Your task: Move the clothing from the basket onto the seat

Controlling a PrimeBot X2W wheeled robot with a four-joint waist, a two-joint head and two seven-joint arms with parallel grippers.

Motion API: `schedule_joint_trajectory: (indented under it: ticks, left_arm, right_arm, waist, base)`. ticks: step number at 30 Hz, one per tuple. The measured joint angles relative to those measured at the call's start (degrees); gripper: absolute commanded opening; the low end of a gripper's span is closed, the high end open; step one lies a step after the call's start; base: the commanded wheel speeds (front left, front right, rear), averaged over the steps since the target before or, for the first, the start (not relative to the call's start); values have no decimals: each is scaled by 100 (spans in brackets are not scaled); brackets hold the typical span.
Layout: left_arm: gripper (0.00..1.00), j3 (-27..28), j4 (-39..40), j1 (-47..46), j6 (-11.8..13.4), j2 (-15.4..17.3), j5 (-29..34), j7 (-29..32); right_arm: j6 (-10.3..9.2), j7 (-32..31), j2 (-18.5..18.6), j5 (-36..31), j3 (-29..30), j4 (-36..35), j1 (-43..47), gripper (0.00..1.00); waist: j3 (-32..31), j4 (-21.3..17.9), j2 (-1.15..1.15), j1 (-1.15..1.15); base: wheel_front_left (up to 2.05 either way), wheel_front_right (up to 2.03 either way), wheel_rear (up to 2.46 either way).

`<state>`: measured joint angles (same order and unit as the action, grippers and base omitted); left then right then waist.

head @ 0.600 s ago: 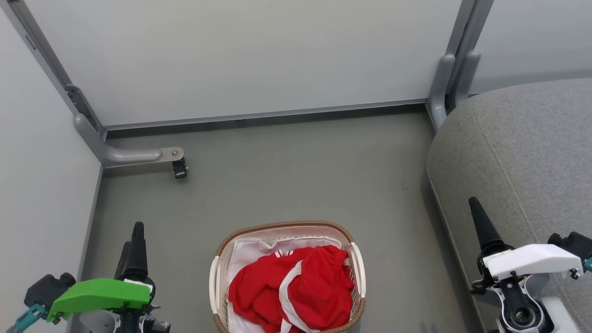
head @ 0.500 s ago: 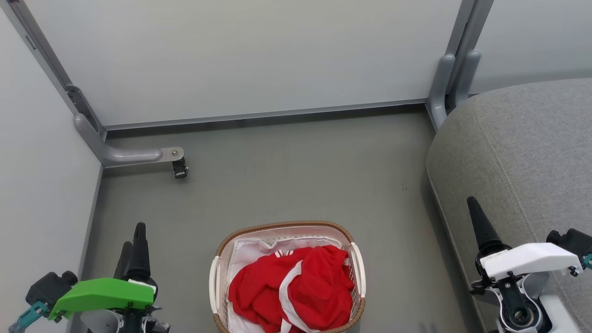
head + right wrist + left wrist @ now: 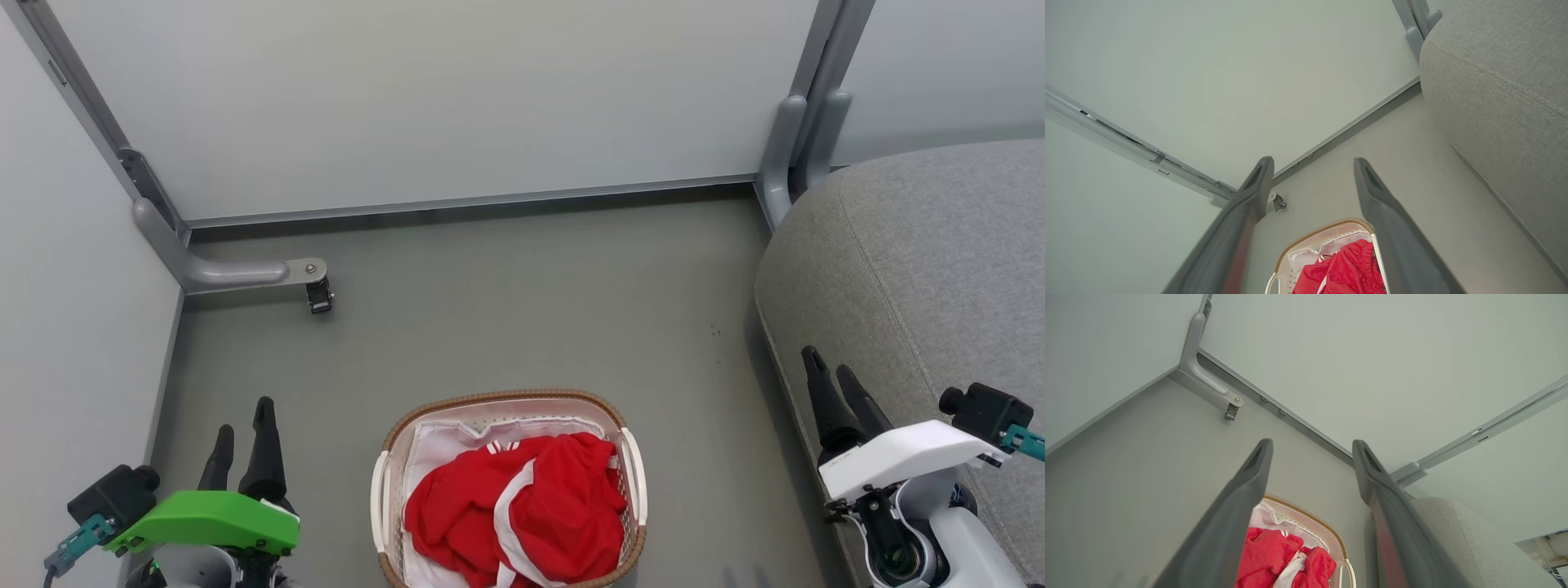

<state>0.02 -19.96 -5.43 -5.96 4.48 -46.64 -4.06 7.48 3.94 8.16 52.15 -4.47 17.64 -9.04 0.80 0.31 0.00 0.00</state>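
Note:
The red clothing (image 3: 514, 510) with white stripes lies bunched in the white basket (image 3: 506, 402), which stands on the floor at the bottom middle of the head view. The grey seat (image 3: 931, 269) fills the right side. My left gripper (image 3: 243, 418) hangs open to the left of the basket, holding nothing. My right gripper (image 3: 831, 365) is open over the seat's left edge, to the right of the basket. In the left wrist view the clothing (image 3: 1274, 559) and basket (image 3: 1306, 514) show between my fingers (image 3: 1241, 506). The right wrist view looks down on the clothing (image 3: 1347, 269), basket (image 3: 1323, 232) and seat (image 3: 1502, 81).
Pale partition walls (image 3: 441, 106) close off the back and left. A grey bracket foot with a small black caster (image 3: 318, 296) sticks out over the floor at the left. Grey posts (image 3: 804, 122) stand at the seat's back corner. Open grey floor (image 3: 522, 310) lies beyond the basket.
Both grippers have turned so that their two fingers show apart. The left has drifted right and lower in view, the right has drifted left. The clothing and basket have not moved.

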Motion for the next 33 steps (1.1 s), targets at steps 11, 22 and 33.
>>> schedule_joint_trajectory:
  ticks: [11,22,33]
  left_arm:
    - [100,-237,-69,-23,224,120,865,-188]
    - [100,-369,-125,-15,403,174,1523,-365]
    - [100,-439,-263,6,445,174,2163,-521]
  right_arm:
    - [0,183,81,-928,-181,100,-96,100]
    - [0,371,119,-1690,-269,243,-97,100]
    - [0,527,129,-2362,-357,321,-98,100]
  waist:
    - [-1,8,0,0]
    - [6,32,0,0]
    - [56,49,0,0]
  base:
    - [0,0,0]
    - [0,0,0]
    - [0,0,0]
